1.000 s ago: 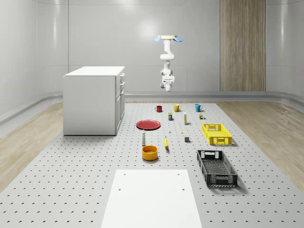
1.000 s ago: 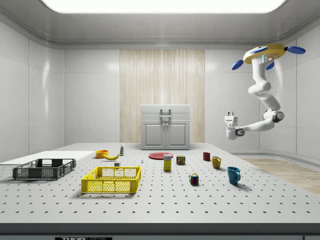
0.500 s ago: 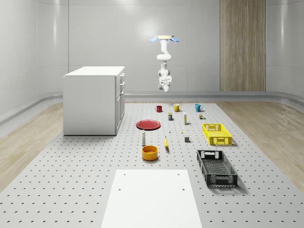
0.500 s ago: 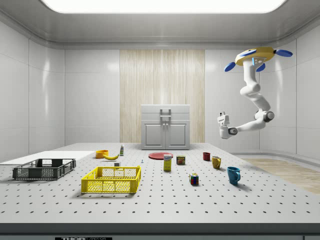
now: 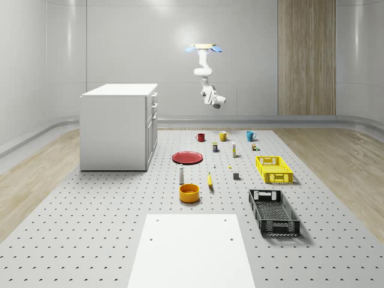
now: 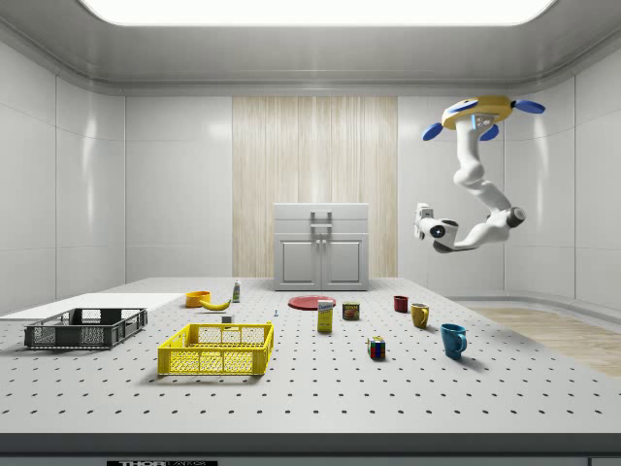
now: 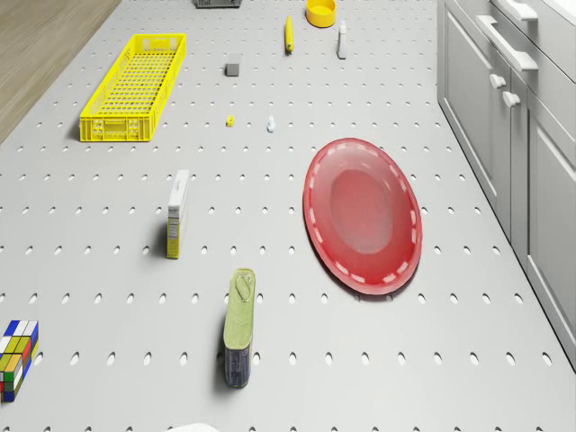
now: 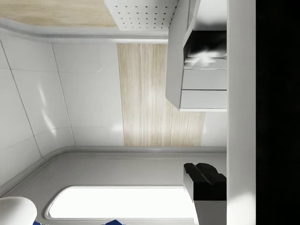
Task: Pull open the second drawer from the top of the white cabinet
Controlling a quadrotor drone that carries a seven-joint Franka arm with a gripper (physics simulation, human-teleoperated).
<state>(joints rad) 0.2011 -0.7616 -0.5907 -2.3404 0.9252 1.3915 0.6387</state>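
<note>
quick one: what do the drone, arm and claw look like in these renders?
The drone is a flat yellow disc with blue rotors. The arm is white, built of rounded segments with grey joint caps. The claw is a white block, its fingers too small to make out.

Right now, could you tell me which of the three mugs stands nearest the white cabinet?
The red mug: the yellow mug and blue mug stand farther from the white cabinet.

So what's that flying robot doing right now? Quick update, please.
Drone hovering high over the table's far end, near the mugs. Gripper in mid-air, well short of the white cabinet. Drawers all shut. Nothing in between.
</note>
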